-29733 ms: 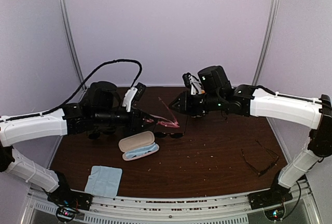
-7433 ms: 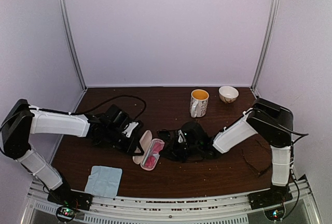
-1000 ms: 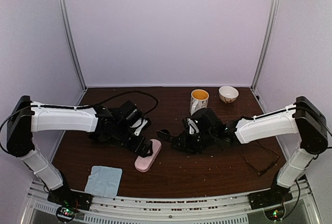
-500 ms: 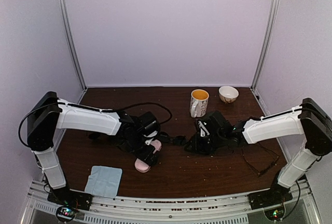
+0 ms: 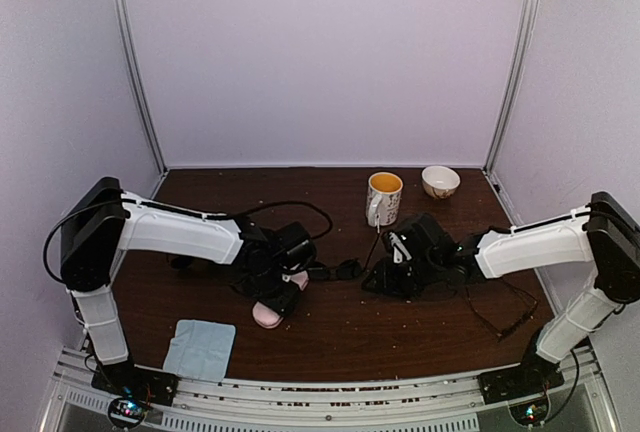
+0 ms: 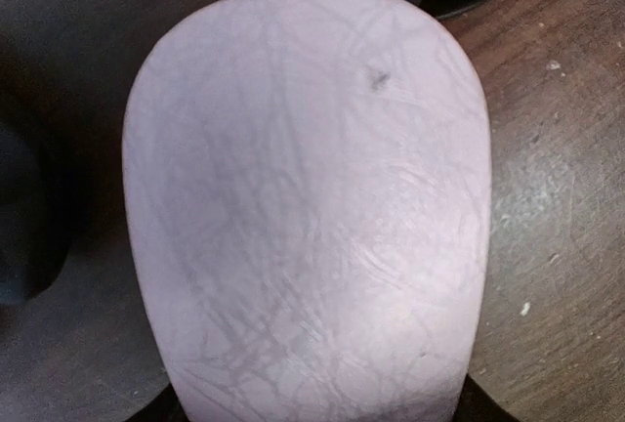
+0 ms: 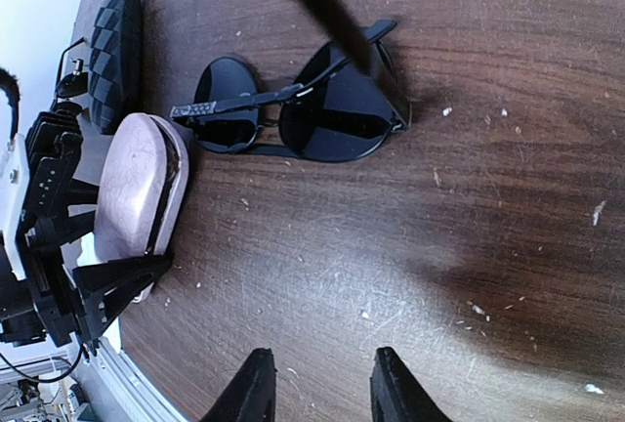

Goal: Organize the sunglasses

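A shut pink case [image 6: 303, 197] fills the left wrist view and lies left of the table's middle [image 5: 266, 314]. My left gripper [image 5: 283, 292] straddles its middle, with a dark finger pressed against each side. The black sunglasses [image 7: 303, 114] with dark lenses lie just right of the case [image 5: 340, 270], one temple sticking up. My right gripper [image 7: 320, 388] hangs open over bare wood just right of them [image 5: 375, 280], holding nothing. A thin black-framed pair of sunglasses [image 5: 500, 310] lies at the right near the right arm.
A mug [image 5: 384, 197] and a small bowl [image 5: 440, 181] stand at the back right. A light-blue cloth [image 5: 200, 349] lies at the front left. A black textured case [image 7: 115, 41] lies beyond the pink one. Crumbs speckle the brown table [image 5: 400, 337].
My left arm has reached right over the pink case and its jaws have closed in on it. The right gripper has drawn back to the right, away from the black sunglasses, and opened slightly.
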Motion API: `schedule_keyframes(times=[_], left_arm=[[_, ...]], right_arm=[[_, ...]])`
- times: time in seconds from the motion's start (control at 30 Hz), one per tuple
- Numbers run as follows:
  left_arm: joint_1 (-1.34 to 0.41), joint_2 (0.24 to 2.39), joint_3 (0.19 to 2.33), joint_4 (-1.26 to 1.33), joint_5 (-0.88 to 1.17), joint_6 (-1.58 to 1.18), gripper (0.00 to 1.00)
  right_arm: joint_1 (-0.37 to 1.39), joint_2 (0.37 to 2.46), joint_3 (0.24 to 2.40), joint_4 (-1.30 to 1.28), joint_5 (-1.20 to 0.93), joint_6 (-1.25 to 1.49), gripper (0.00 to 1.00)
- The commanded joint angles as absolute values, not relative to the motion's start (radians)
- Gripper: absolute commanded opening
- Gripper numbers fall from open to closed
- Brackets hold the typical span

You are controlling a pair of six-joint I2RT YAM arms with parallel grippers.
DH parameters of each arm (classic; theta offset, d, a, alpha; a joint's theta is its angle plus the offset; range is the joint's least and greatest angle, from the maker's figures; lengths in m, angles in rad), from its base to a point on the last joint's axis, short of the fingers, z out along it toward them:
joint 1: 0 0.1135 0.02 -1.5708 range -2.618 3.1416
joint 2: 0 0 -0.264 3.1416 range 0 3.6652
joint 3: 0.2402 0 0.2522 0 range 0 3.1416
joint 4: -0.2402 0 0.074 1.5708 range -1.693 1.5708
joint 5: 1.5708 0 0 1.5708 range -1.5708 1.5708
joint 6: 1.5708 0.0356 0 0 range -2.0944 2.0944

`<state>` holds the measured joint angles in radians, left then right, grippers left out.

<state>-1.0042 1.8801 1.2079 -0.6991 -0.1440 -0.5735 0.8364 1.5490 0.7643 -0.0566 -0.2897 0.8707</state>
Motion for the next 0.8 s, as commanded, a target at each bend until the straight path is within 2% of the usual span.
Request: schedule_keyframes(times=[0.0, 0.17, 0.37, 0.5, 0.77], left_arm=[[-1.002, 1.776, 1.202, -0.768, -0.238, -0.597, 0.52], [-0.987, 1.623, 1.190, -0.831, -0.280, -0.583, 0.53], [-0.849, 1.540, 1.239, -0.820, -0.224, -0.508, 0.53], [-0.778, 1.674, 1.423, -0.802, -0.201, -0.480, 0.53], [-0.741, 2.131, 1.927, -0.836, -0.174, -0.573, 0.52]], right_arm=[[0.826, 1.497, 0.764, -0.058, -0.266, 0.846, 0.35], [0.813, 1.479, 0.777, -0.095, -0.240, 0.821, 0.36], [0.792, 1.476, 0.795, -0.116, -0.236, 0.799, 0.36], [0.782, 1.474, 0.808, -0.137, -0.227, 0.785, 0.36], [0.775, 1.410, 0.782, -0.170, -0.199, 0.786, 0.37]])
